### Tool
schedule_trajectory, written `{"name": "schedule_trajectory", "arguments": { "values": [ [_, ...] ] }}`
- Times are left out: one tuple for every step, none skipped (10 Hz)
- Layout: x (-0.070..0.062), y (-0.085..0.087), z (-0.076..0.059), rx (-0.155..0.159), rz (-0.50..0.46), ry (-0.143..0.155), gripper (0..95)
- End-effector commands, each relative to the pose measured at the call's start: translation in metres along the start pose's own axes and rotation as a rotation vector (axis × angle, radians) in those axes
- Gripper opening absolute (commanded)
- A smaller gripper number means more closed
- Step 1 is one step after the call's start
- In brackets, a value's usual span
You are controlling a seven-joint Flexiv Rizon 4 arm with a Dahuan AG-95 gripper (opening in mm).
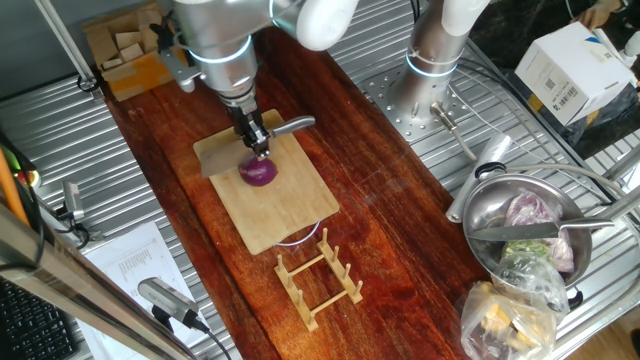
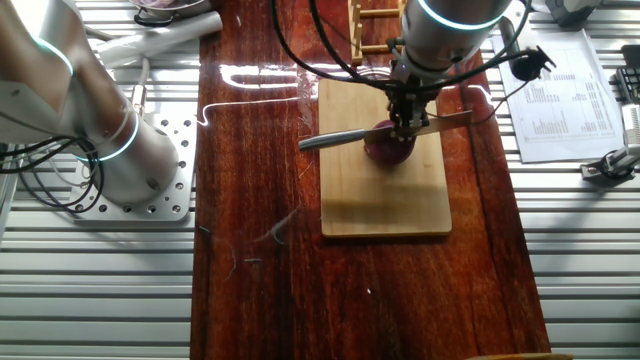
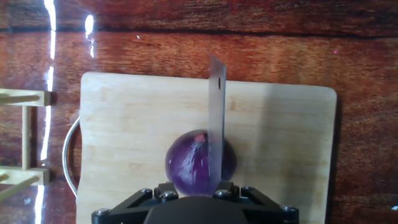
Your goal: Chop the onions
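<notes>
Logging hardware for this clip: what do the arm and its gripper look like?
The arm is thick, rounded and silver-grey with white shells and a glowing cyan ring at the joint. Black cables loop from its wrist. The gripper is small, black and narrow; the hand view shows a dark angular base with silver screw heads.

Glossy onion (image 3: 193, 165), matt bamboo board (image 3: 137, 130)

Silver-grey arm (image 1: 222, 40) with glowing cyan joint rings; black screw-studded claw (image 3: 194, 198).
</notes>
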State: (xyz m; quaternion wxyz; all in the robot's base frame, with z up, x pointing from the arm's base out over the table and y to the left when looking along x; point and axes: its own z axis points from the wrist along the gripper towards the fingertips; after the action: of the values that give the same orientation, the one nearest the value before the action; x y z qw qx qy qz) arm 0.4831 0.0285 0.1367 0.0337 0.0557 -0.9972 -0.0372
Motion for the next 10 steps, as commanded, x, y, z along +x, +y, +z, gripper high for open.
{"name": "schedule_trajectory", "arguments": {
  "values": [
    [0.0033, -0.0009, -0.0016, -0.006, -0.004, -0.010, 19.0],
    [0.0063, -0.0025, -0.0042, -0.013, -0.007, -0.015, 19.0],
    [0.0090, -0.0041, -0.0064, -0.016, -0.011, -0.020, 19.0],
    [0.0105, -0.0049, -0.0075, -0.020, -0.016, -0.024, 19.0],
    [0.0125, -0.0059, -0.0091, -0.023, -0.021, -0.032, 19.0],
    [0.0127, -0.0061, -0.0092, -0.025, -0.020, -0.037, 19.0],
    [0.0126, -0.0061, -0.0090, -0.030, -0.021, -0.046, 19.0],
    [0.0126, -0.0061, -0.0090, -0.031, -0.021, -0.049, 19.0],
    [0.0118, -0.0063, -0.0091, -0.041, -0.025, -0.059, 19.0],
    [0.0101, -0.0069, -0.0085, -0.042, -0.035, -0.072, 0.0]
  ]
}}
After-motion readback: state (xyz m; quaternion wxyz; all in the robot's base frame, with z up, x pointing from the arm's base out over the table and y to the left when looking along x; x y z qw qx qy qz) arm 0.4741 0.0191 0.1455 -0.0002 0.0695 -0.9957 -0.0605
